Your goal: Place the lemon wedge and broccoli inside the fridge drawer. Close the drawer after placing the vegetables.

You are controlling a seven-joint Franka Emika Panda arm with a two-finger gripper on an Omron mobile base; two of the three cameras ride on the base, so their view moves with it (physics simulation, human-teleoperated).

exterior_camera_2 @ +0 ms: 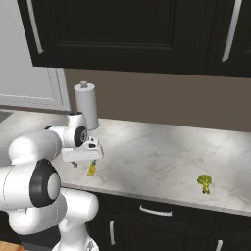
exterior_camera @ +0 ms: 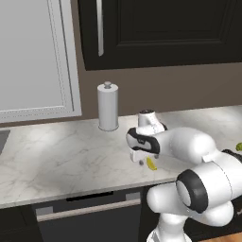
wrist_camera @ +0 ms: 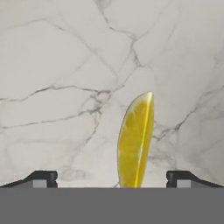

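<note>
The lemon wedge point(wrist_camera: 135, 140) is a small yellow crescent lying on the marble counter point(exterior_camera: 61, 156) close to its front edge. My gripper point(wrist_camera: 111, 179) hangs open just above it, pointing down. The wedge lies between the two dark fingertips point(wrist_camera: 41, 178), nearer the right one, and neither touches it. From the base, the lemon wedge point(exterior_camera: 151, 163) point(exterior_camera_2: 91, 169) peeks out under the gripper point(exterior_camera: 145, 160) point(exterior_camera_2: 84, 164). The broccoli point(exterior_camera_2: 204, 183), a tiny green floret, sits on the counter far to the right, also near the front edge, and shows as broccoli point(exterior_camera: 239, 146) at the frame border. The fridge drawer is out of view.
A white paper-towel roll point(exterior_camera: 108, 106) point(exterior_camera_2: 86, 105) stands upright at the back of the counter behind the gripper. Dark wall cabinets point(exterior_camera_2: 127, 34) hang overhead. A sink edge point(exterior_camera: 2, 137) shows at far left. Drawers with handles point(exterior_camera_2: 154, 212) sit below the counter.
</note>
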